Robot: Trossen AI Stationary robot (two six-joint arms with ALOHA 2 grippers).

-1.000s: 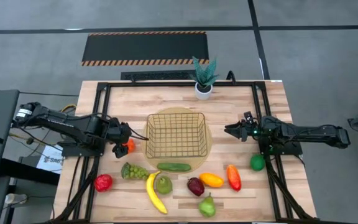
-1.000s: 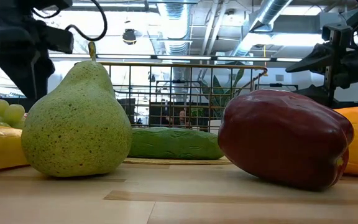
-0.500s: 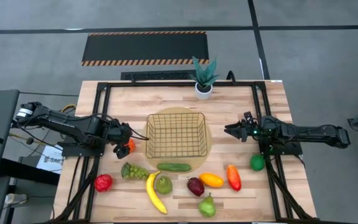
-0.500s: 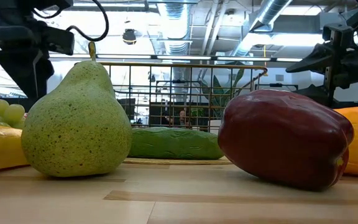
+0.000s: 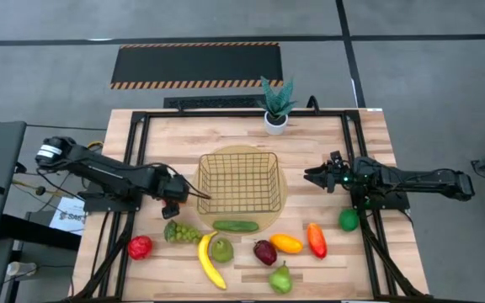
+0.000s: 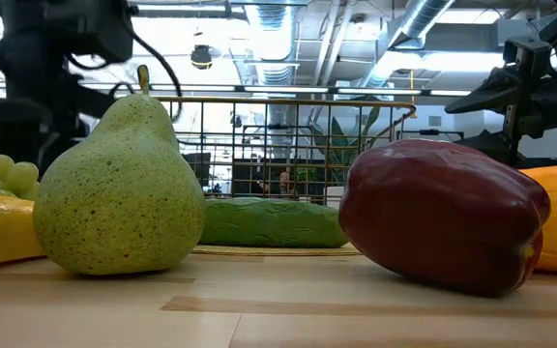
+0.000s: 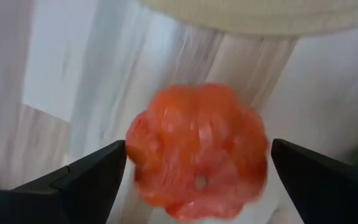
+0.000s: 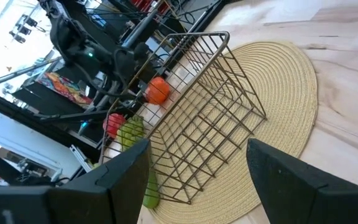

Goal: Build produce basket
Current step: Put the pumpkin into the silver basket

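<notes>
The gold wire basket (image 5: pixel 238 181) stands empty on a round tan mat (image 5: pixel 269 220). An orange-red ribbed piece (image 7: pixel 197 149) lies on the wood just left of the mat; the high view hides it under my left gripper (image 5: pixel 178 202). That gripper is open and points down, one finger on each side of the piece. Whether the fingers touch it, I cannot tell. The rest of the produce lies along the near side: grapes (image 5: pixel 181 231), banana (image 5: pixel 210 261), cucumber (image 5: pixel 235 225), pears and peppers. My right gripper (image 5: pixel 310 177) waits open at the basket's right.
A potted plant (image 5: pixel 276 105) stands at the far edge. A red fruit (image 5: pixel 140 247) lies near the left corner, and a green one (image 5: pixel 349 220) beside the right arm's base. Black frame rails run along both sides. In the low view a pear (image 6: pixel 119 193) and a dark red pepper (image 6: pixel 443 213) fill the foreground.
My left gripper has moved a little toward the table's right and tipped down over the orange-red piece, which showed beside it before and is now covered in the high view. The left arm has come down. The right arm has kept still.
</notes>
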